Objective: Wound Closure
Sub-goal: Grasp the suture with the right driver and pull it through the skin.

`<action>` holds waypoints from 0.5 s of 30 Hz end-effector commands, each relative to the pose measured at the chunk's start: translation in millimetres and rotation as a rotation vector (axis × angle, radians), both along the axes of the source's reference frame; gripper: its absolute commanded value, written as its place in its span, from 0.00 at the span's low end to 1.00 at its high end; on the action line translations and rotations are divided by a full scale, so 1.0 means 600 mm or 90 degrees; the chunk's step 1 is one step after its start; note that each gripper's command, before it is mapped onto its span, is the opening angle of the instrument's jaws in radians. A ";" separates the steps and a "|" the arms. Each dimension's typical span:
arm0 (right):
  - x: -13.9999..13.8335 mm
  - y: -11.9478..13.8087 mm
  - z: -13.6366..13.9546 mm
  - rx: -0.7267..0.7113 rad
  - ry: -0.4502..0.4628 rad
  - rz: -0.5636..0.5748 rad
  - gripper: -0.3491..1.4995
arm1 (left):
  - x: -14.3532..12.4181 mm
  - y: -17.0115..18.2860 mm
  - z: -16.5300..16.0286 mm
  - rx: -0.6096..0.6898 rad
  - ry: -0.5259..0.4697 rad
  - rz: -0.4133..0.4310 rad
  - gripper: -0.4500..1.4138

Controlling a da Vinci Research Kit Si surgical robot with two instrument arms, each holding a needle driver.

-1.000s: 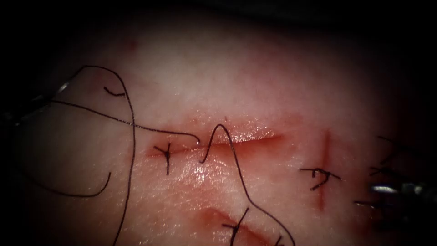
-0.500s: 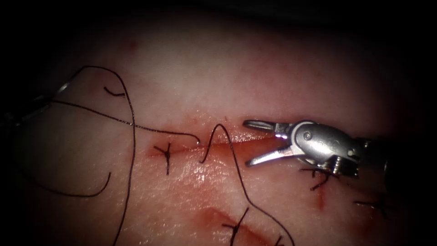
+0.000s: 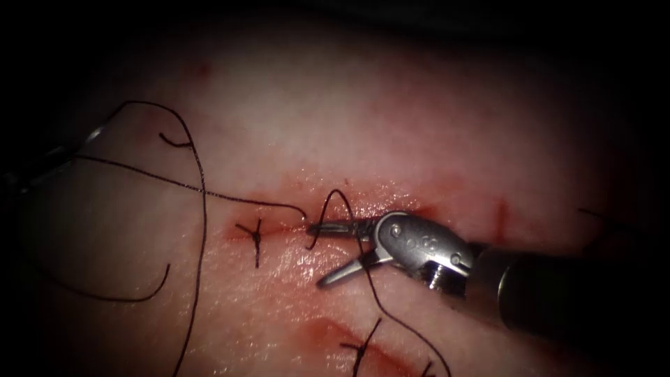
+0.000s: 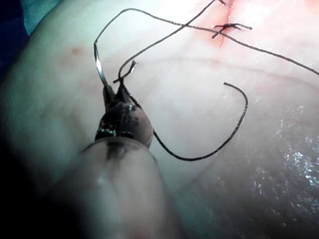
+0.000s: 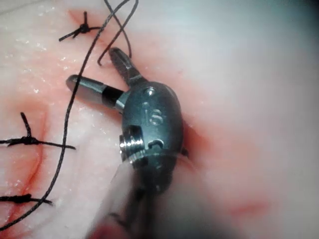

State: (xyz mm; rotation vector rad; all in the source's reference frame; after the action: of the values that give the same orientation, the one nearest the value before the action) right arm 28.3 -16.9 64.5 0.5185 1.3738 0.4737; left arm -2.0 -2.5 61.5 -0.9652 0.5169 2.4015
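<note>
Since half a second ago we see right tool [image 3: 328, 253] advance left, jaws wide, empty, astride thread [image 3: 340, 199] | left tool [image 4: 113, 94] clamps needle [image 4: 99, 67] off tissue [image 3: 391, 126] | one knot [image 3: 256, 234] on cut [image 3: 405, 213], gap remains

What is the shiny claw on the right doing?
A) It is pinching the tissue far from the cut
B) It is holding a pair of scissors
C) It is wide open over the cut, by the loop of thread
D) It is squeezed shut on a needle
C: the right claw has its two jaws spread apart over the cut, next to the thread loop, with nothing held between them.
</note>
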 end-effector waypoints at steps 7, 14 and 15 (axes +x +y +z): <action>0.0025 0.0012 0.0013 -0.016 -0.051 0.074 0.00 | -0.0008 0.0007 0.0011 -0.001 -0.001 0.000 0.00; 0.0009 -0.0032 -0.0033 -0.079 -0.061 0.063 0.00 | -0.0007 0.0007 0.0011 -0.001 -0.001 0.001 0.00; 0.0004 -0.0046 -0.0046 -0.104 -0.057 0.049 0.00 | -0.0006 0.0007 0.0011 -0.001 -0.001 0.001 0.00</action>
State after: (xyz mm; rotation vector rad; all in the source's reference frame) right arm 27.6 -20.4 60.0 0.2842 1.3527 0.3496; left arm -1.9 -2.5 61.5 -0.9661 0.5161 2.4021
